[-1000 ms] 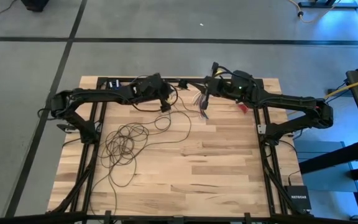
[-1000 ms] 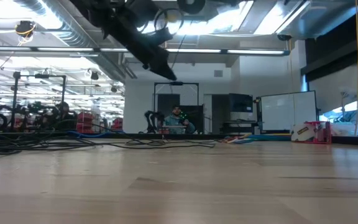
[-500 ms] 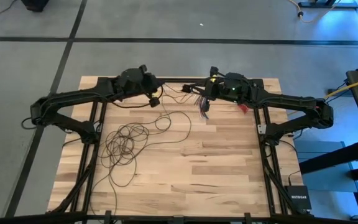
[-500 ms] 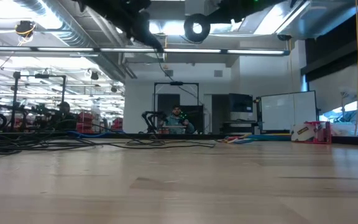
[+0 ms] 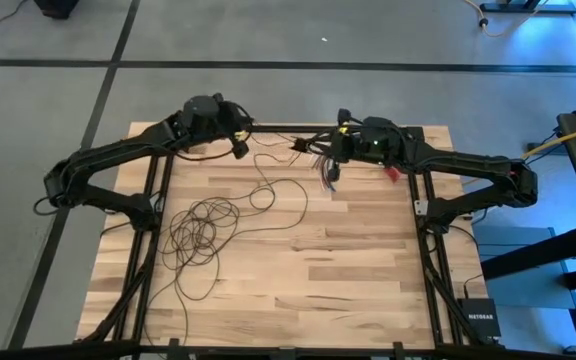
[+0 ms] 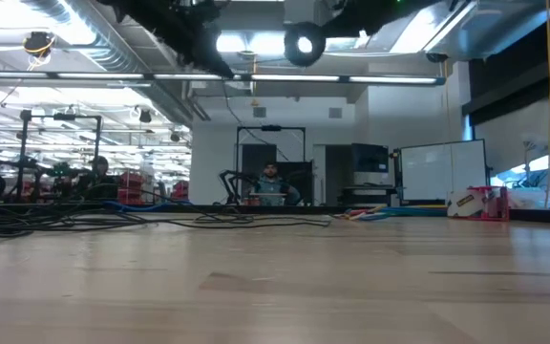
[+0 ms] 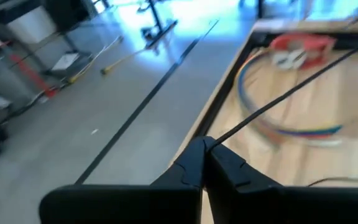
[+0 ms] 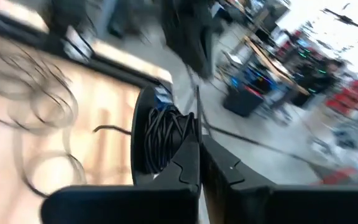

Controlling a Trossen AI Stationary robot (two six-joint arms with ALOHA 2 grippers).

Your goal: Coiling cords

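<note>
Both grippers are pinched shut on the cord (image 5: 268,190): my left gripper (image 5: 238,143) and right gripper (image 5: 320,150) hold a stretch taut above the table's (image 5: 348,260) far edge (loose loops lie nearer me). I judge I'm mid-coil; next, wind another loop.

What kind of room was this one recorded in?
Probably a robotics lab or workshop. Bare ducts run under the ceiling, racks of gear line the far side, a whiteboard stands at the back, and the wooden table sits on a grey concrete floor.
</note>
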